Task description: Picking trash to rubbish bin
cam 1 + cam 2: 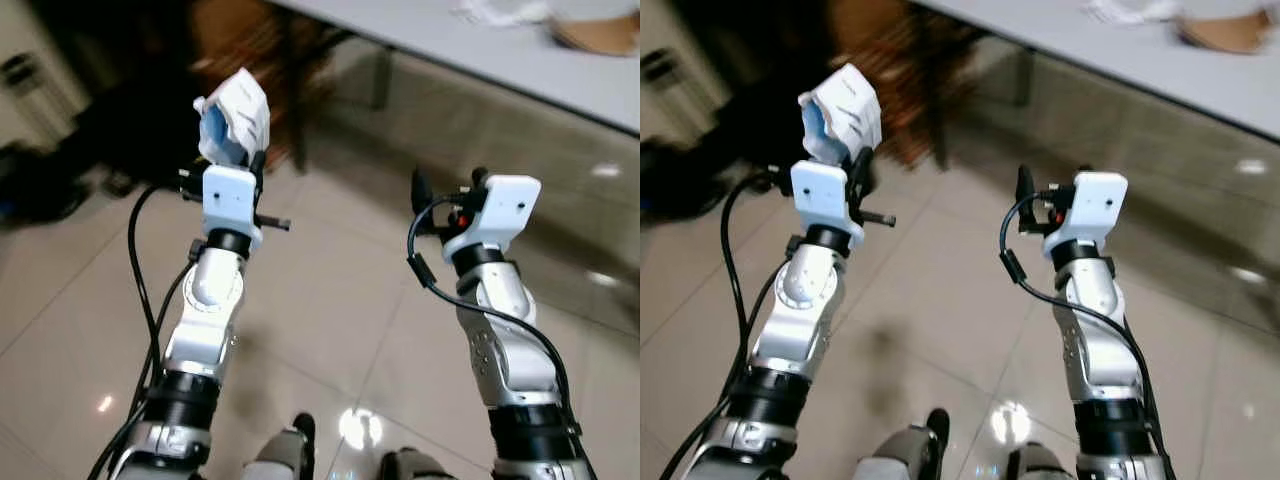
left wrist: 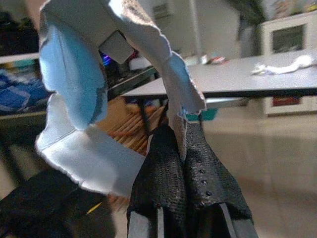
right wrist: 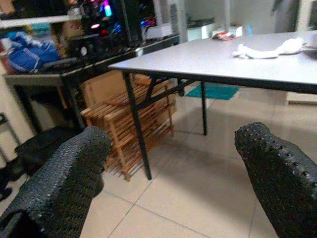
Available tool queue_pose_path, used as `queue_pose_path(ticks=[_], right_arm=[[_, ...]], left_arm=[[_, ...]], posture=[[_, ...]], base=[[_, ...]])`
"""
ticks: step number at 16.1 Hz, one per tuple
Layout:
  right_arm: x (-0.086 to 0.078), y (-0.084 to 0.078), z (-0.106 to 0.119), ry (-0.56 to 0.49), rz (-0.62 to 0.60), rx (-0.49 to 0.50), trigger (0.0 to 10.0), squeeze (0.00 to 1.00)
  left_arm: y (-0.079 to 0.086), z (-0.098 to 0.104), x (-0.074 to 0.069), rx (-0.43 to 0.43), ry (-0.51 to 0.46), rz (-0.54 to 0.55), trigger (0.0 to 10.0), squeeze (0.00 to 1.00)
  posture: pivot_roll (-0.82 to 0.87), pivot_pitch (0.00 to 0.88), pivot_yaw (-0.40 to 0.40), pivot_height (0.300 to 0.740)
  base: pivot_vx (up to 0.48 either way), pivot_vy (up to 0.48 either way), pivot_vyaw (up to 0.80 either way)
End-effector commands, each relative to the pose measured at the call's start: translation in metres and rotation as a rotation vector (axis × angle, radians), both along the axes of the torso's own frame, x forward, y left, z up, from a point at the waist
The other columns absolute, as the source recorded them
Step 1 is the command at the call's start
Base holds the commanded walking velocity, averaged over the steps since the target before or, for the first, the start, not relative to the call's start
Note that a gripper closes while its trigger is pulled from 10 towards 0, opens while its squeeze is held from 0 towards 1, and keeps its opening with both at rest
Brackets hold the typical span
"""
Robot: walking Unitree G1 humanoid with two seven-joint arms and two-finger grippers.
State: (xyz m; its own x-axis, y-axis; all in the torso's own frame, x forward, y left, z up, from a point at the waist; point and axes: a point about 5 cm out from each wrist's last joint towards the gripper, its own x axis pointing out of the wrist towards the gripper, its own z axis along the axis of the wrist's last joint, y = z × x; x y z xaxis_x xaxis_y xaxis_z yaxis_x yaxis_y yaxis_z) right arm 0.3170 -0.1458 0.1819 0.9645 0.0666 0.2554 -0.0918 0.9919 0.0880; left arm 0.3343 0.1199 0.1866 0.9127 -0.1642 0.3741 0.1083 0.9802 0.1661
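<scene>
Pale glossy floor tiles [image 1: 330, 330] lay below us, with a grey table [image 3: 257, 62] on black legs ahead and a slatted wooden rack [image 3: 131, 126] under it. Our left gripper [image 2: 181, 148] was raised, its two black fingers pressed together on one edge of the crumpled white and blue trash [image 1: 235, 118], which billowed out beyond the fingertips. Our right gripper [image 3: 173, 168] hung empty, its fingers spread wide apart.
</scene>
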Motion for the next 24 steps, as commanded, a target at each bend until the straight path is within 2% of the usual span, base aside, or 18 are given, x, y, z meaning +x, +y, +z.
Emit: queue_pose_path(ticks=[1,5,9,12,14,15,17,20,22,23,24], right_arm=[[-0.001,0.001,-0.001,0.007,0.005,-0.002,10.0,0.00],[-0.001,0.003,-0.001,0.011,0.014,0.002,10.0,0.00],[-0.001,0.003,-0.003,0.024,0.027,0.017,10.0,0.00],[0.000,0.006,-0.006,0.044,0.043,-0.004,10.0,0.00],[-0.001,0.004,-0.010,0.056,0.041,-0.009,10.0,0.00],[0.000,-0.002,-0.023,0.096,0.024,-0.024,10.0,0.00],[0.001,-0.008,-0.041,0.155,0.008,-0.044,10.0,0.00],[0.001,-0.010,-0.057,0.209,0.004,-0.066,10.0,0.00],[0.000,-0.014,-0.106,0.386,0.029,-0.099,10.0,0.00],[-0.003,-0.016,-0.118,0.433,0.032,-0.112,10.0,0.00],[-0.013,-0.022,-0.149,0.561,0.024,-0.161,10.0,0.00]], left_arm=[[0.001,-0.002,-0.001,0.002,0.005,-0.005,10.0,0.00],[-0.001,-0.002,-0.001,-0.001,0.009,-0.016,10.0,0.00],[-0.002,-0.005,-0.001,-0.009,0.033,-0.013,10.0,0.00],[-0.001,-0.010,-0.001,-0.002,0.057,0.001,10.0,0.00],[-0.001,-0.023,-0.002,-0.002,0.097,0.001,10.0,0.00],[0.000,-0.037,-0.004,0.003,0.145,0.005,10.0,0.00],[0.003,-0.054,-0.005,0.016,0.204,0.008,10.0,0.00],[0.008,-0.069,-0.006,0.047,0.261,0.006,10.0,0.00],[0.019,-0.112,-0.012,0.101,0.431,0.006,10.0,0.00],[0.021,-0.121,-0.014,0.113,0.467,0.003,10.0,0.00],[0.023,-0.147,-0.025,0.149,0.582,-0.021,10.0,0.00]], posture=[[-0.05,0.185,0.054,0.740],[-0.05,0.201,0.049,0.740],[-0.04,0.216,0.039,0.740],[-0.04,0.222,0.034,0.740],[-0.04,0.226,0.031,0.740],[-0.04,0.227,0.031,0.740],[-0.04,0.229,0.031,0.740],[-0.04,0.231,0.033,0.740],[-0.04,0.226,0.039,0.740],[-0.04,0.225,0.039,0.740],[-0.02,0.223,0.040,0.740]], base=[[0.000,0.000,0.80],[0.000,0.000,0.80],[0.000,0.000,0.00],[0.359,0.000,0.00],[0.412,0.000,0.00],[0.412,0.000,0.00],[0.409,0.000,0.00],[0.407,0.000,0.00],[0.409,0.000,0.00],[0.409,0.000,0.00],[0.409,0.000,0.00]])
